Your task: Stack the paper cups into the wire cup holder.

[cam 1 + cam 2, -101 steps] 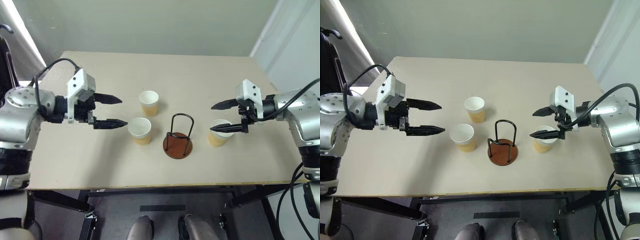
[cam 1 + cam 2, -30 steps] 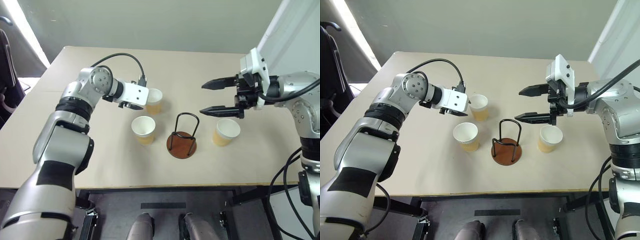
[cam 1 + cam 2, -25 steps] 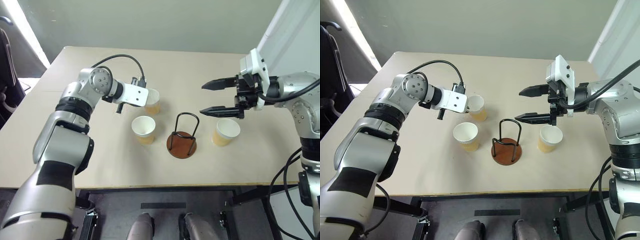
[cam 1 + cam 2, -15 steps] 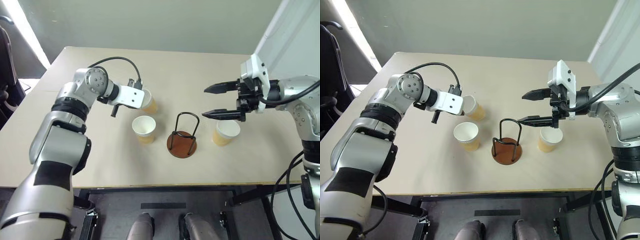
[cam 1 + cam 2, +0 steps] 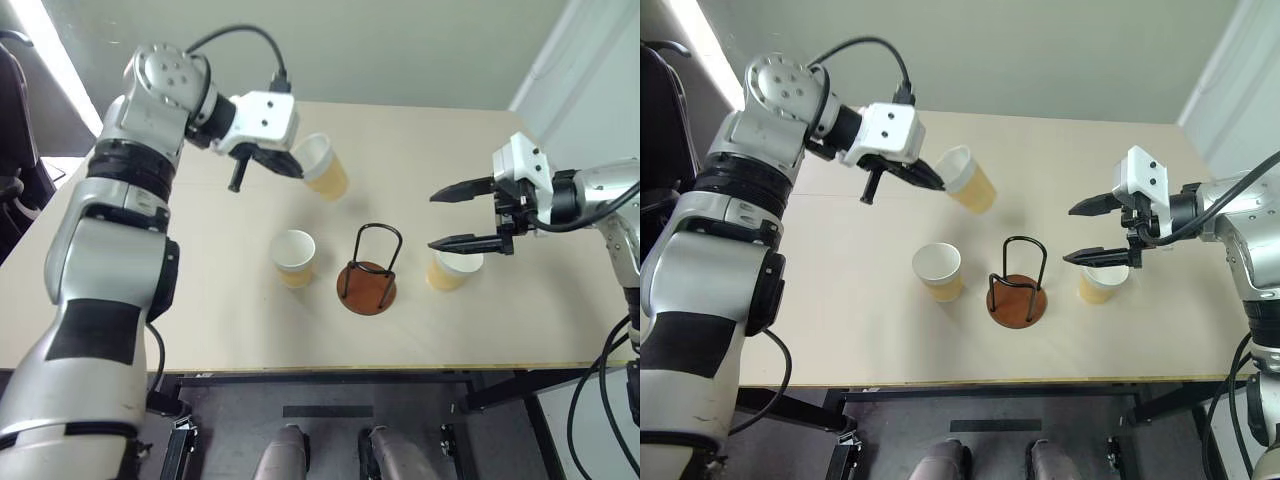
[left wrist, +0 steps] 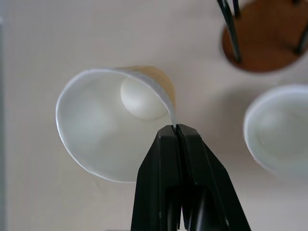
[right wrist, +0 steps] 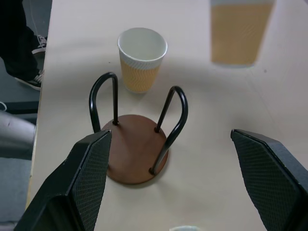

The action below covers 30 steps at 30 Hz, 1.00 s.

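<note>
a paper cup [image 5: 325,168] is pinched at its rim by the left tool [image 5: 296,166], upper left; the right tool [image 5: 441,218] is held open.

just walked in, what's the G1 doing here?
It's stacking paper cups into a wire cup holder with a reddish-brown disc base, which is empty. The left gripper pinches one tan-and-white paper cup by its rim, tilted above the beige table. The right gripper hangs open over another cup; a third stands by the holder.

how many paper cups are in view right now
3. One cup is lifted off the table, pinched at its rim by the left gripper. One stands left of the wire cup holder, one right of it.
</note>
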Each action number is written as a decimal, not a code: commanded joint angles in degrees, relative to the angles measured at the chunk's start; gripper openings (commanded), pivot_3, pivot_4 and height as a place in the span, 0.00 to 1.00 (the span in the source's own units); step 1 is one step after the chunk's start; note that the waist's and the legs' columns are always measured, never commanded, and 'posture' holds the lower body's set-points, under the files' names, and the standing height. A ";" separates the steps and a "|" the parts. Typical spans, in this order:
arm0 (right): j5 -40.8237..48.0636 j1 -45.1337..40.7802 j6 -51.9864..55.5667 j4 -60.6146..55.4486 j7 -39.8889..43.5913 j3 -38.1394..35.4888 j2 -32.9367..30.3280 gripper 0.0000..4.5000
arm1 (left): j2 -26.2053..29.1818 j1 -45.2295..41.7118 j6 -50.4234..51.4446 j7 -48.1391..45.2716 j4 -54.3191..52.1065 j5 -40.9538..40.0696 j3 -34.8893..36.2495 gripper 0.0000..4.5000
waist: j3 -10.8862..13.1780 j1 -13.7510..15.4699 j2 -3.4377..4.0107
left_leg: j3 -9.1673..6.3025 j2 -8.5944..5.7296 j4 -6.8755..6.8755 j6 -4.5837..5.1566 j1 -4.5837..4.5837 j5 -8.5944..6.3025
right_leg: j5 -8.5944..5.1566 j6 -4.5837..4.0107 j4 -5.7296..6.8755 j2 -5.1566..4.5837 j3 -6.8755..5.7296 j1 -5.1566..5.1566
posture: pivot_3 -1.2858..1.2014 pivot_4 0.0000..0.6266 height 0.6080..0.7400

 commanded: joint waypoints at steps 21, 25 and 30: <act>3.70 2.33 4.39 -8.79 -3.91 -2.67 -0.04 0.90 | 19.95 3.80 24.54 -2.60 -44.02 -37.23 -18.47 0.01 | 0.04 -0.14 0.19 | 0.03 0.05 0.05 0.05 0.13 0.34 | 0.22 -0.04 0.05 0.01 -0.01 0.14 | 0.52 0.24 1.00; 3.79 2.21 4.45 -8.83 -4.42 -2.42 0.34 0.90 | 20.96 4.74 24.18 -2.60 -45.15 -37.65 -19.61 0.01 | 0.04 -0.09 0.19 | 0.04 0.02 0.06 0.12 0.12 0.43 | 0.32 -0.09 0.03 0.01 -0.04 0.16 | 0.52 0.24 1.00; 3.96 2.15 4.32 -8.92 -4.85 -2.29 0.68 0.90 | 20.74 5.58 21.63 -2.60 -44.54 -35.53 -20.59 0.01 | 0.05 -0.10 0.19 | 0.04 0.01 0.06 0.13 0.12 0.45 | 0.37 -0.09 0.01 -0.02 -0.03 0.17 | 0.52 0.24 1.00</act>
